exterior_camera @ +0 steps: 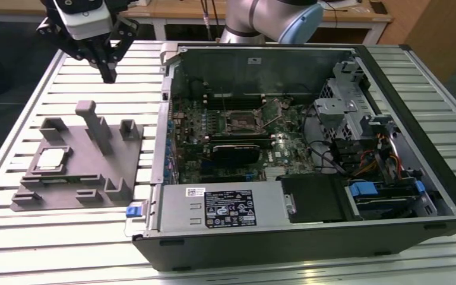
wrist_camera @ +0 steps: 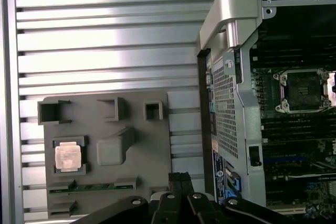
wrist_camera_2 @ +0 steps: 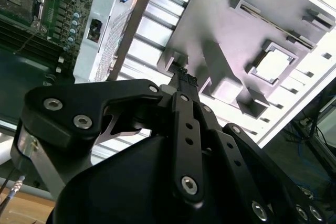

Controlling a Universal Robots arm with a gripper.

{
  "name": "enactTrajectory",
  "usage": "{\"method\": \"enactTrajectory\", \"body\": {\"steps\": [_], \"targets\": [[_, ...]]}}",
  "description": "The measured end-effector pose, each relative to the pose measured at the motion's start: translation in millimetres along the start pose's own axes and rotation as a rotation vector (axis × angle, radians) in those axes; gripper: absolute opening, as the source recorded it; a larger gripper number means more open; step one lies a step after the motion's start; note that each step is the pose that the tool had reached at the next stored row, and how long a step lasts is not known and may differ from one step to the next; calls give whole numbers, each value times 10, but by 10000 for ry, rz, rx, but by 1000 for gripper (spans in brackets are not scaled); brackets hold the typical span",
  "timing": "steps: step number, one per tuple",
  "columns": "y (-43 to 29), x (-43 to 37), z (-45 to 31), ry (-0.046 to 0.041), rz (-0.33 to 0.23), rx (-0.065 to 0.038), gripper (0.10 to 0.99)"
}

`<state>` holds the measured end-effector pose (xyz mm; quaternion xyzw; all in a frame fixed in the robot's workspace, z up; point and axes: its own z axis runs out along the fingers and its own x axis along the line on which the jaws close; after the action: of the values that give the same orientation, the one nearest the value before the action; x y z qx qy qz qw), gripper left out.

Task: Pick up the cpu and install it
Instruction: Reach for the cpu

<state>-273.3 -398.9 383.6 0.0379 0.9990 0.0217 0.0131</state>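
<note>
Closest in, the black gripper (wrist_camera_2: 182, 80) is hanging with its fingers pressing together, gripping nothing, above the slatted table (exterior_camera: 22, 95). Below and apart from it, the cpu (wrist_camera: 68, 157) is lying flat in a square recess of the grey tray (exterior_camera: 73, 181). Beside the tray, the open computer case (exterior_camera: 291, 243) is exposing its motherboard socket (wrist_camera: 303, 88).

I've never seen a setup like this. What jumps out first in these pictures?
The big open computer case lying on the slatted table, its circuit board exposed, dominates the exterior view's right. On that view's left sits a grey tray with a small silver cpu in a recess. The black gripper hangs above the table, clear of the tray, fingers together, holding nothing.
</note>
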Motion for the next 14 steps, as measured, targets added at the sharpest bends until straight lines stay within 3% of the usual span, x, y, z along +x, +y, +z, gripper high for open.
{"method": "enactTrajectory", "body": {"steps": [14], "targets": [[-10, 121, 6, 0, 0, -1, 106]]}}
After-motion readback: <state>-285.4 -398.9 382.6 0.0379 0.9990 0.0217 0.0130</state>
